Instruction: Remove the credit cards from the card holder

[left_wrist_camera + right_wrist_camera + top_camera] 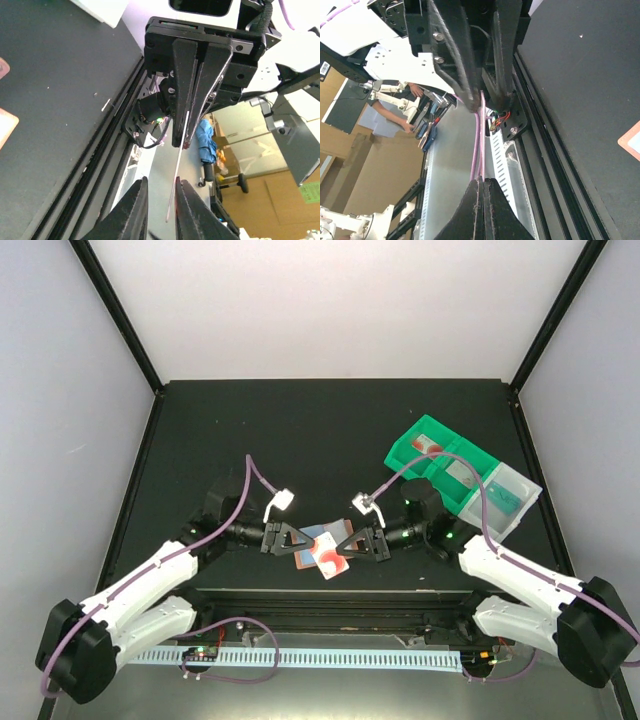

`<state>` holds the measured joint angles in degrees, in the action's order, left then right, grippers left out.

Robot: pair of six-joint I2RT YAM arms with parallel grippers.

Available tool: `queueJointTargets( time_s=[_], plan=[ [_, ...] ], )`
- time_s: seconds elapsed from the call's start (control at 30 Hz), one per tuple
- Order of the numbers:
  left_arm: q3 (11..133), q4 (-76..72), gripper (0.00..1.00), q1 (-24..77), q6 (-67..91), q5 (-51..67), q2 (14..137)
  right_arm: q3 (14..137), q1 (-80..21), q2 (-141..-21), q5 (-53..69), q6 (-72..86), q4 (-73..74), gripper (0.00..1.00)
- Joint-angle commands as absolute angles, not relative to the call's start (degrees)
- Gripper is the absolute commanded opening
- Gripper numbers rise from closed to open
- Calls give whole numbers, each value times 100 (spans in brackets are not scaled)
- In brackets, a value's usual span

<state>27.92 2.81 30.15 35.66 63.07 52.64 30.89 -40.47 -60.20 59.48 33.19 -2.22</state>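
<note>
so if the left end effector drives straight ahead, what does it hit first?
The white and red card, its edge already between the parted fingers; just past it, likely the right end effector gripping it.

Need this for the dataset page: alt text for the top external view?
The left gripper and right gripper meet at a white and red card above a salmon and light blue card holder, near the black table's front edge. A green bin sits at right rear.

White arms (130,595), black end effectors (303,540) (346,545) (purple cables (250,472) alongside).
</note>
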Motion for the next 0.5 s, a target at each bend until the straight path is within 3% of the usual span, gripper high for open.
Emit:
queueJointTargets(
  time_s=[0.0, 0.03, 0.13, 0.47],
  plan=[
    [2727, -114, 9, 3047, 3676, 6647, 5369, 3015, -4037, -6051, 6124, 3500, -609, 1],
    [2721, -138, 3, 3052, 3695, 6637, 5366, 3008, -4035, -6055, 6110, 3525, -629, 1],
    [2661, -268, 2, 3049, 3828, 6532, 5316, 3006, -4034, -6044, 5957, 3578, -638, 2],
    [2538, -903, 2, 3044, 4649, 5564, 5386, 2428, -4032, -5881, 4792, 5212, -2028, 49]
  ],
)
